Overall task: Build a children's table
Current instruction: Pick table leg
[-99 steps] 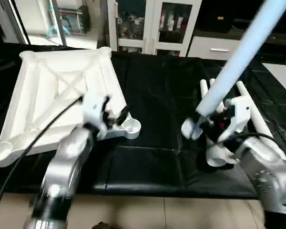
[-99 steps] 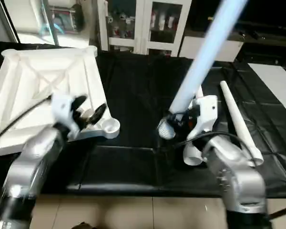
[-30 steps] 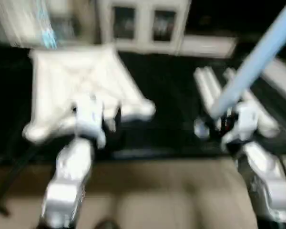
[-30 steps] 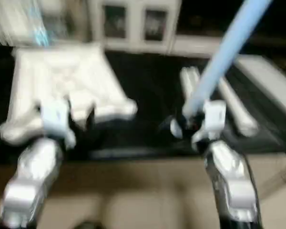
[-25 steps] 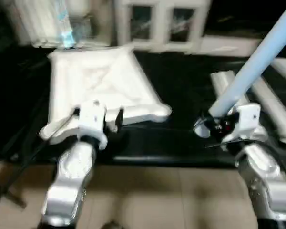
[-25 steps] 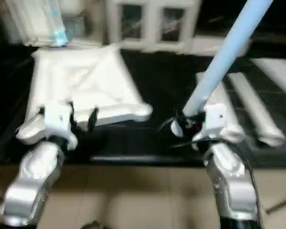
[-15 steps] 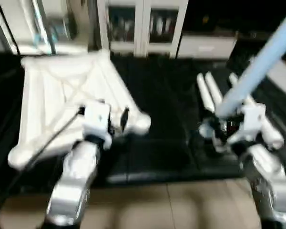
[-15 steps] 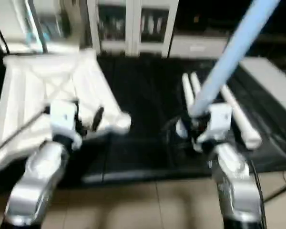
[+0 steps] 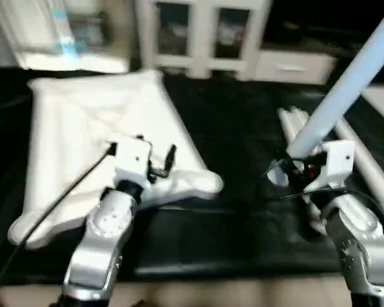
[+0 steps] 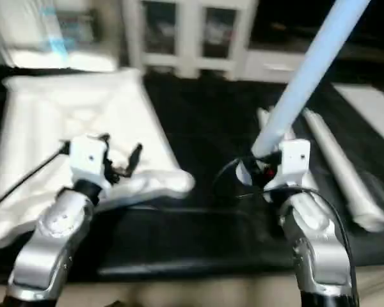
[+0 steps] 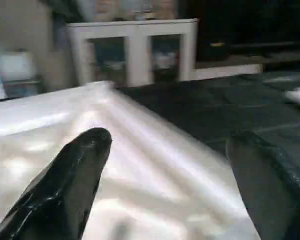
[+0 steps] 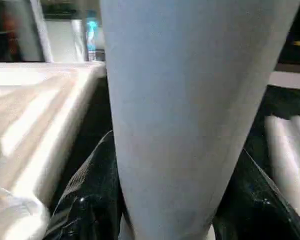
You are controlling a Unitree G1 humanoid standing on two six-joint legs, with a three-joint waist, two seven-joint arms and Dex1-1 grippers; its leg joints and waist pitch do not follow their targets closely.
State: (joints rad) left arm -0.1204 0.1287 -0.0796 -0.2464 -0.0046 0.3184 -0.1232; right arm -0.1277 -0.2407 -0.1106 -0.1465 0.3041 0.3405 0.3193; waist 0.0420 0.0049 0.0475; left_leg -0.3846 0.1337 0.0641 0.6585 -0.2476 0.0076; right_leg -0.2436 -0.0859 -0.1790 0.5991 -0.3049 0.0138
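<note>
The children's table tabletop (image 9: 83, 121) lies underside up on the left of the black surface, its near round corner socket (image 9: 203, 184) pointing toward the middle. My left gripper (image 9: 159, 164) hovers open just over the tabletop's near edge beside that socket; in the left wrist view its fingers (image 11: 75, 175) straddle the white ribbed plastic (image 11: 155, 160). My right gripper (image 9: 296, 173) is shut on the thick end of one white leg (image 9: 345, 83), which slants up and to the right. In the right wrist view that leg (image 12: 185, 100) sits between the black fingers (image 12: 85, 210).
More white legs (image 10: 345, 169) lie side by side on the black cover (image 9: 243, 128) at the right, behind my right arm. A white cabinet with glass doors (image 9: 198, 32) stands at the back. The work surface's front edge runs just below my forearms.
The whole picture has shifted with the camera. Both arms keep about the same pose: the left open at the tabletop's corner, the right still gripping the raised leg.
</note>
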